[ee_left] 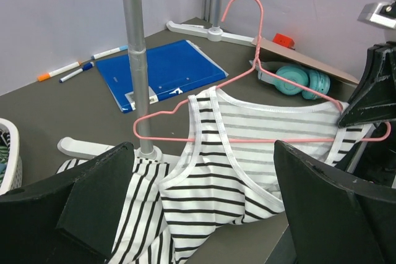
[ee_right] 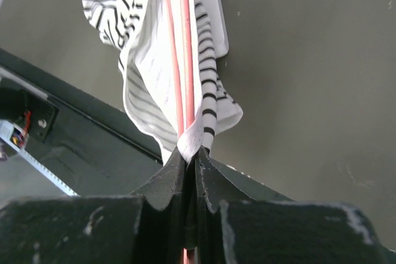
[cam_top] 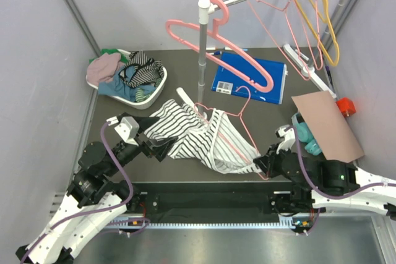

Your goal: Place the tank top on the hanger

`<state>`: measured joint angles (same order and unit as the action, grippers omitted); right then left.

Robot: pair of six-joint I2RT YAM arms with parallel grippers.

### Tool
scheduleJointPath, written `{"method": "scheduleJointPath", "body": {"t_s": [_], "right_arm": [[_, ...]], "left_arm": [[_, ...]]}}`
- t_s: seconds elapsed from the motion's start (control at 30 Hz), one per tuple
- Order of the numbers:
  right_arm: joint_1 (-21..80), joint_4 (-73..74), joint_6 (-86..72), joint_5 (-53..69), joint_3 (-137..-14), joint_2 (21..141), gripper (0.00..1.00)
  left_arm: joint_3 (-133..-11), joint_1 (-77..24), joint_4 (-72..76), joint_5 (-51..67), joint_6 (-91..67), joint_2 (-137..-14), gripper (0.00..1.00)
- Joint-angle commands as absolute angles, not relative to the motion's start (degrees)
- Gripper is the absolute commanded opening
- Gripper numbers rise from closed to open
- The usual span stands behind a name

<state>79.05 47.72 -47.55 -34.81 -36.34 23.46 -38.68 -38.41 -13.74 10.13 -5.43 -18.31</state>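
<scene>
R pincer (ee_right: pixel 192 160) is clamped tight on the hanger (ee_right: pixel 183 41), w/ a fold of the tank top (ee_right: pixel 148 72) pinched in along the two pink wires. Seen from above, this pincer (cam_top: pixel 263 164) sits at the garment's near-right corner, by the bench (cam_top: pixel 278 119) front edge.

L pincer (cam_top: pixel 158 146) is spread wide, gripping nothing. In its wrist cam the fingers (ee_left: pixel 93 208) stand far apart w/ striped fabric lying btwn them.

Tank top (cam_top: pixel 204 134) lies mid-bench, bunched at the foot of the grey pole (cam_top: pixel 203 47). The part toward the R arm is lifted along the hanger (cam_top: pixel 238 122). In the L wrist cam the hanger (ee_left: pixel 247 140) stands upright, hook up. Its lower bar crosses the striped cloth (ee_left: pixel 247 171) and one corner pokes out bare beside the pole (ee_left: pixel 136 60).

Behind: blue folder (cam_top: pixel 250 78), teal headphones (ee_left: pixel 297 80), a basket (cam_top: pixel 158 85) of clothes at far left.
</scene>
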Motion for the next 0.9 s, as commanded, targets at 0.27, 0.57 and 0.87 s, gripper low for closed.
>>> {"method": "scheduleJointPath", "body": {"t_s": [0.27,0.57,0.87], "right_arm": [[77.61,51.23,-45.35,-47.38,-47.99,24.7,0.0],[77.61,58.87,-46.41,-41.93,-52.29,24.87,0.0],[77.61,68.45,-49.56,-38.32,-56.6,23.74,0.0]], "left_arm": [[-38.94,-38.5,-11.6,10.72,-5.45,-17.32,0.99],[-38.85,-38.5,-11.95,11.25,-5.01,-16.61,0.99],[-38.67,-38.5,-11.87,11.6,-4.75,-15.82,0.99]]}}
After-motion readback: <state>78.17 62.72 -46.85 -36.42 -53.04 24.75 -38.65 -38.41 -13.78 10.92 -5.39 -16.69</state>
